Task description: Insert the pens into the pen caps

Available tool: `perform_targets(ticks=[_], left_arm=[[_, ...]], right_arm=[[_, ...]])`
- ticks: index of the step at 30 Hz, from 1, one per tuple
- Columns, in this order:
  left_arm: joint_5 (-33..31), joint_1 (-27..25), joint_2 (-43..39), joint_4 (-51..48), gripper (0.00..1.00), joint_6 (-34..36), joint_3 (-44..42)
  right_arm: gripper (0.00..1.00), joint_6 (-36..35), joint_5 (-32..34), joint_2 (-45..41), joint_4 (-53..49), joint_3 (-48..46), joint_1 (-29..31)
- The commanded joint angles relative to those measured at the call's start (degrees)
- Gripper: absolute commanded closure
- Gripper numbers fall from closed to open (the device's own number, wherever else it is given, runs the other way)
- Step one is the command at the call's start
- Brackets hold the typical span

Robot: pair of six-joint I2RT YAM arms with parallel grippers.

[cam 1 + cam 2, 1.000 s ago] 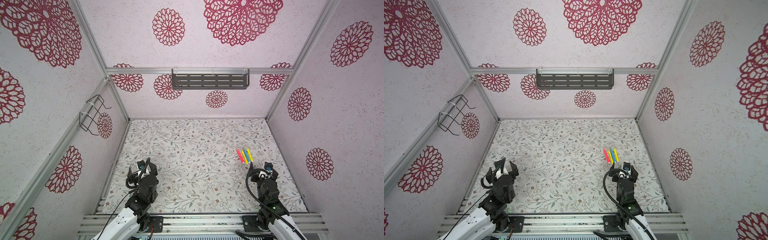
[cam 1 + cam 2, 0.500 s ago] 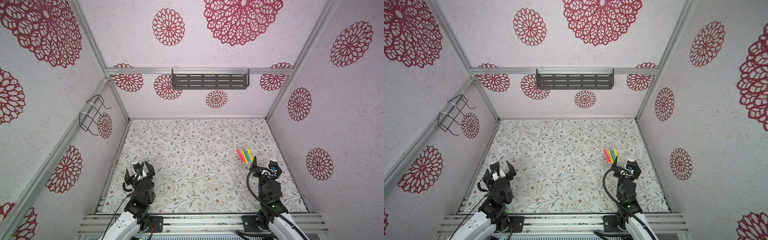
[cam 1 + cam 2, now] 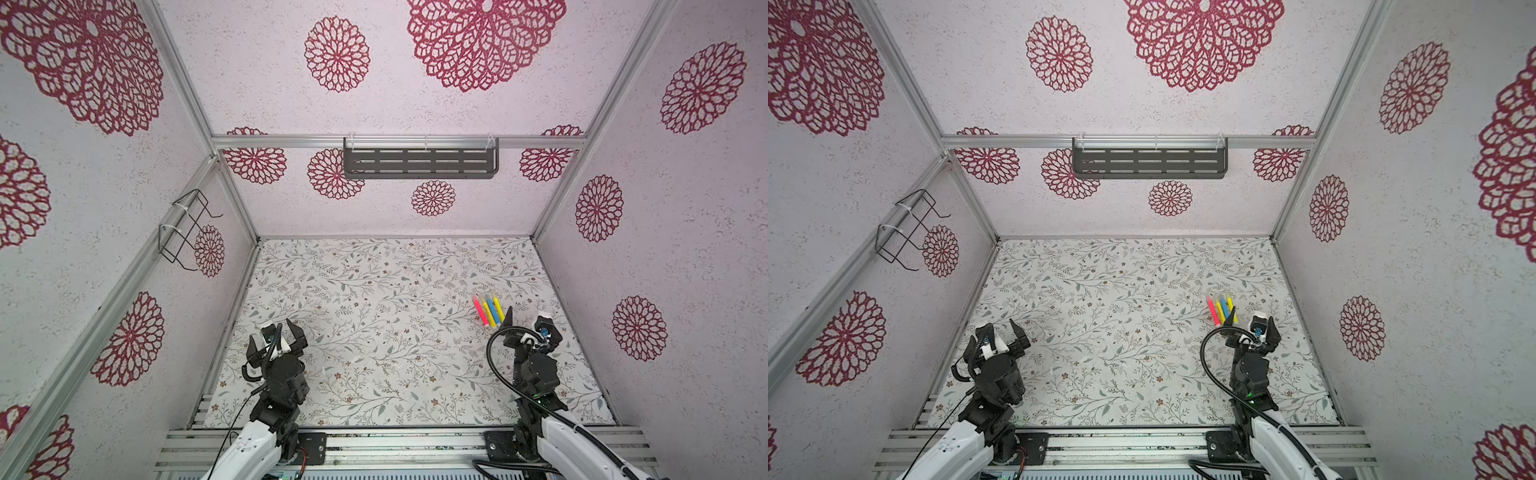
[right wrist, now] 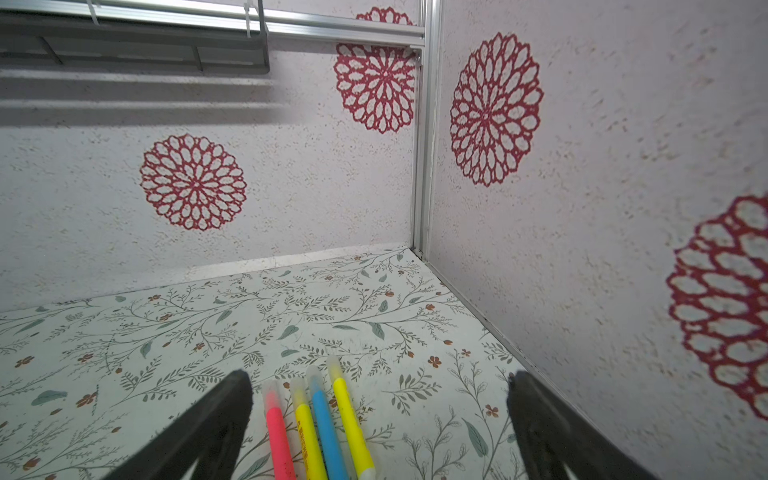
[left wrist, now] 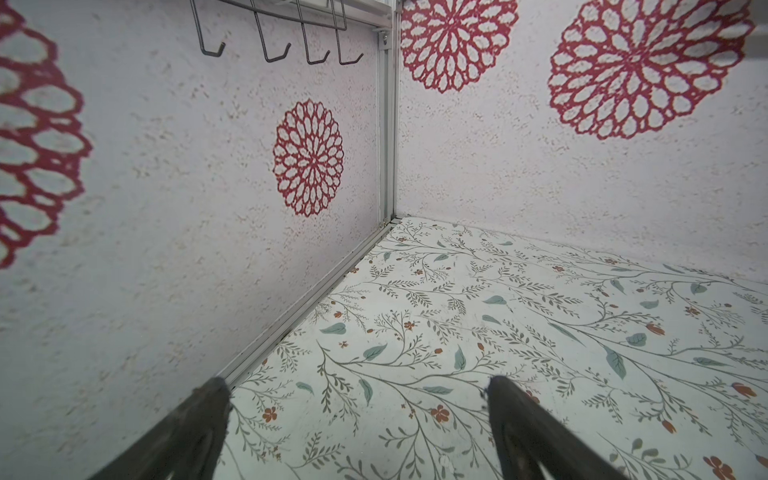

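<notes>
right hand (image 4: pixel 379 380): black fingers (image 4: pixel 208 419) spread wide, pinching nothing. four short thick pens (image 4: pixel 326 428) (red-pink, yellow, blue, yellow) lie side by side on the floral-patterned bench (image 4: pixel 291 316), between those fingers in the right wrist view; their near ends are cut off by the frame. each far tip looks sheathed in a translucent whitish pen cap (image 4: pixel 313 376), faint against the print. in both top views the pens (image 3: pixel 488 311) (image 3: pixel 1223 309) sit near the right wall (image 3: pixel 665 291), one finger at their near end. left hand (image 5: pixel 356 386): spread, holding nothing, beside the left aluminium rail (image 5: pixel 316 299). open bench lies between the hands.
</notes>
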Motion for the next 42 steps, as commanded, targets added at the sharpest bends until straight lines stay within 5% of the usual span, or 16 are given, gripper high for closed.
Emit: perform_targets(ticks=[1,42], left_arm=[[1.6,1.5,1.4,4.1,0.01,-0.1,-0.3],[10.3,10.2,26.1,32.0,0.01,1.1,-0.2]], right_arm=[[0.01,-1.1,0.7,3.2,6.3,-5.8,-0.5],[0.01,-2.2,1.2,35.0,44.3,-5.6,-3.6]])
